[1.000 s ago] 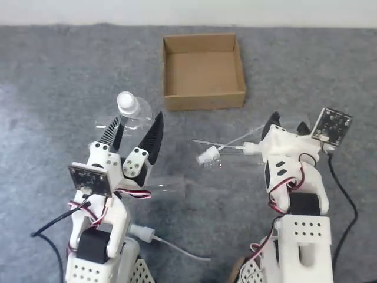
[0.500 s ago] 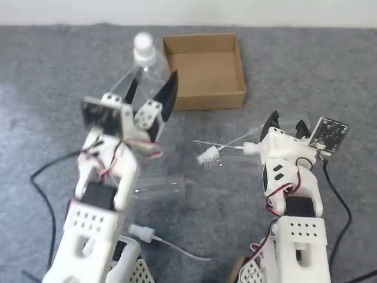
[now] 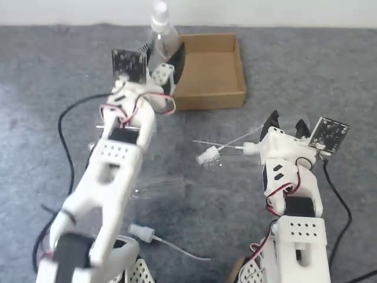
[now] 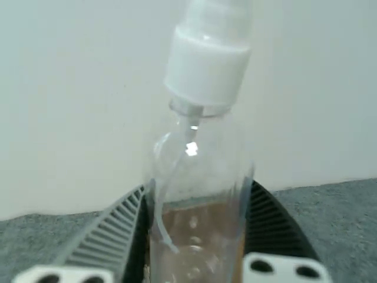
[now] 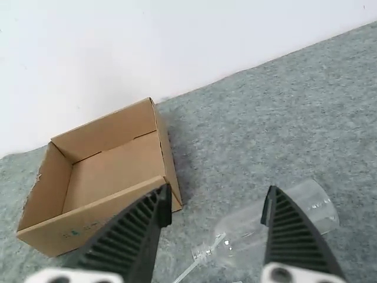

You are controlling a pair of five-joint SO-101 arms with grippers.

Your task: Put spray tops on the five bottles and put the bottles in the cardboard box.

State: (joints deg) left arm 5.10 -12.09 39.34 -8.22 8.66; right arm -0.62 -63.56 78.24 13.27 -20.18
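The left gripper (image 4: 197, 194) is clamped on a clear bottle (image 4: 200, 153); its black jaws press on both sides of it. The bottle stands tall, its long side running up and down; its white spray top (image 4: 206, 59) is on and points up, leaning a little to the upper right of the left wrist view. In the high view the left gripper (image 3: 166, 56) is at the upper middle; the bottle (image 3: 163, 36) sticks out past it toward the top edge, with the spray top (image 3: 159, 9) right at that edge. The bottle shows over the left wall of the cardboard box (image 3: 206, 101); I cannot tell how high it hangs.

The right gripper (image 3: 287, 122) is at the middle right of the high view; its jaws are wide apart and hold nothing. In the right wrist view a second bottle (image 5: 268, 221) lies on its side on the grey mat (image 5: 283, 106), seen between the jaws; its neck points to the lower left and its flat end to the right.

A loose spray top (image 3: 208, 157) lies in the middle of the high view; a third bottle (image 3: 162, 188) lies flat lower down, long side going left to right; another spray top (image 3: 141, 231) lies near the bottom, its thin tube trailing to the lower right.
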